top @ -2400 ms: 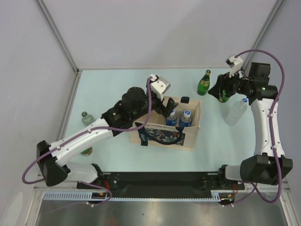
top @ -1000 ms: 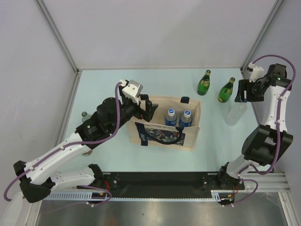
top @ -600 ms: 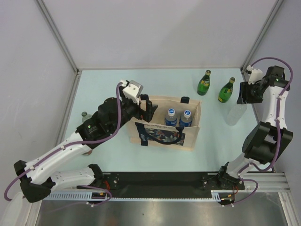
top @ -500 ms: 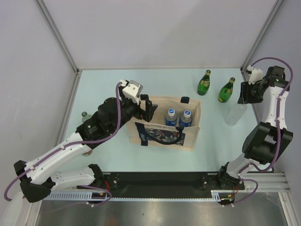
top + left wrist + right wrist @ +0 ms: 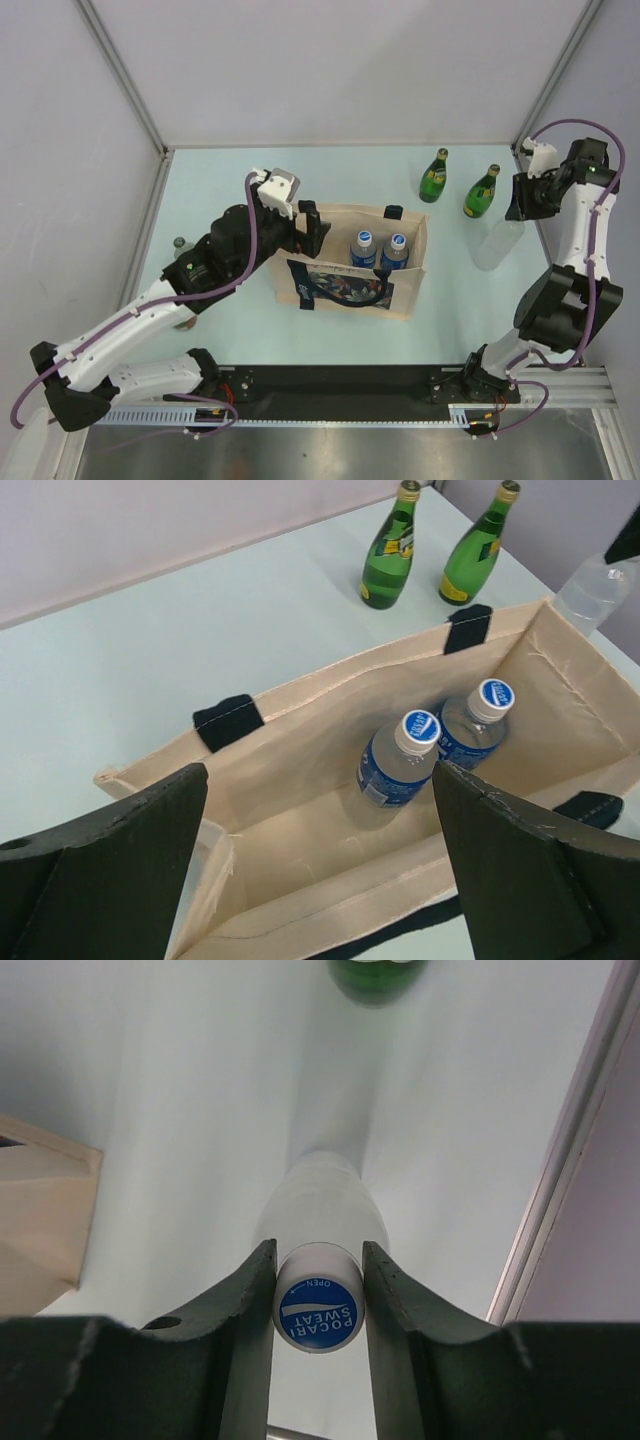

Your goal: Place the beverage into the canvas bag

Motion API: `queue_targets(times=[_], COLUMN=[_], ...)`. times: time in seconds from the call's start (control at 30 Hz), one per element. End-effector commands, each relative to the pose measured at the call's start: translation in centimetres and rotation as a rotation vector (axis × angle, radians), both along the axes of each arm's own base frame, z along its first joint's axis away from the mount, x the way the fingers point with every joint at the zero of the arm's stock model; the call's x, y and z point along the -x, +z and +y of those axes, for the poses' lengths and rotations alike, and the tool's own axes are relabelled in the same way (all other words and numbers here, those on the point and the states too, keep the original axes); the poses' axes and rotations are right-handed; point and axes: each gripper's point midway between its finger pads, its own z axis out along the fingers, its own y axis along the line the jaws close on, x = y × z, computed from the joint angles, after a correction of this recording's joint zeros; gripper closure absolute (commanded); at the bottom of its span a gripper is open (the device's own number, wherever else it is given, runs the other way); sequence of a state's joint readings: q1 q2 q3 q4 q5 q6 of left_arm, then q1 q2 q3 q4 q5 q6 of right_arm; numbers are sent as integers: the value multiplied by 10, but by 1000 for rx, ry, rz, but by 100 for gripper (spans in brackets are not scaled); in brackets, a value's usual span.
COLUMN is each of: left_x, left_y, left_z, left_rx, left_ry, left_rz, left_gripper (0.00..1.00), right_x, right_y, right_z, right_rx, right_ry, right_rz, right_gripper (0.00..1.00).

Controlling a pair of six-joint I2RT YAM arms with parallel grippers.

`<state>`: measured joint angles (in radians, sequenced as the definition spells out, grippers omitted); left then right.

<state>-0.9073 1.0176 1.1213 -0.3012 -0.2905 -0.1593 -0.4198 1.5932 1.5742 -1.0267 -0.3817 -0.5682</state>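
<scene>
The beige canvas bag with a dark blue print panel stands open at mid table and holds two blue-capped water bottles. My left gripper hovers open and empty over the bag's left end. In the left wrist view, the left gripper spans the bag's mouth with the bottles below. My right gripper is shut on the blue cap of a clear Pocari Sweat bottle at the far right. In the right wrist view, the right gripper has both fingers pressed against the cap.
Two green glass bottles stand behind the bag, close to the right gripper. Another bottle stands at the left, partly hidden by the left arm. The enclosure's metal frame runs close beside the clear bottle.
The left gripper has pulled back from the bag's middle to its left end. The right gripper came down and closed on the clear bottle's cap. The bottle has shifted slightly.
</scene>
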Motion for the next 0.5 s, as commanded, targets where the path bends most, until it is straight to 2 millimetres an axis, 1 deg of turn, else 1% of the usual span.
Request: queue_targets(times=[0.0,0.07,0.1,0.17,0.2,0.27,0.3,0.4,0.43,0.47], left_x=[-12,-17,-18,-22,-22,-24,-24,-25,-25,-26], left_y=[18,16,13,12,10,9,8,4,3,3], left_z=[17,26,29,37,41,48,51,55,56,57], left_rx=[73,76,73,72,61,52,39,20,16,16], left_ry=[92,119,130,148,155,172,174,183,185,188], left_rz=[27,44,62,76,87,94,99,111,114,116], left_gripper=[0,0,0,0,0,0,0,0,0,0], right_x=[2,4,5,6,7,9,11,14,15,16], right_y=[109,129,148,171,193,213,234,262,280,287], right_z=[39,52,64,76,87,101,111,132,143,152], right_rx=[25,25,32,22,29,13,15,-13,-19,-34], right_ry=[128,157,188,209,236,262,289,343,377,398], right_rz=[-294,-343,-386,-440,-492,-539,-592,-663,-707,-725], right_gripper=[100,100,100,100,100,100,100,100,100,100])
